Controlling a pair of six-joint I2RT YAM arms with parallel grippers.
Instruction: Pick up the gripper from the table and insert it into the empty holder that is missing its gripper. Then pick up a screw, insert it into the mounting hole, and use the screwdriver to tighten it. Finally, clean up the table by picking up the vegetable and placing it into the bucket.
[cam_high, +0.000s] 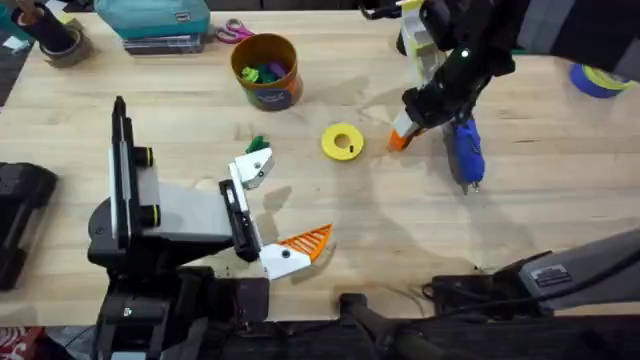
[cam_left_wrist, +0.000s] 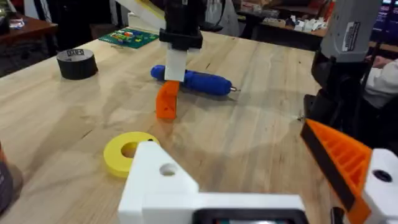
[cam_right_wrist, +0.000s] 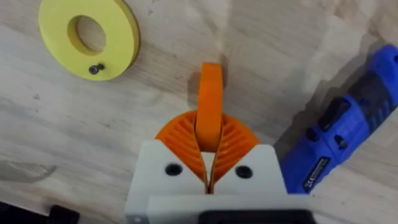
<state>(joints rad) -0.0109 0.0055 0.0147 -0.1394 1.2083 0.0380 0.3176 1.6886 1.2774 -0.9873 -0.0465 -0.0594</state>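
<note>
1. Overhead: orange-tan cylindrical bucket (cam_high: 267, 70) holds colourful small items; no writing is readable.
2. Right gripper (cam_right_wrist: 210, 140) is clamped on the small plain orange block, beside the blue pen-shaped screwdriver (cam_right_wrist: 339, 140).
3. Left gripper (cam_high: 275, 210) is spread apart.

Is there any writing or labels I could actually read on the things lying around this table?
None can be read.
Black tape roll: white label on top, too blurred.
Screwdriver: white print along the blue body, too small.
Bucket: dark band with markings, illegible.
Right arm's grey link: small label, unreadable.
</note>
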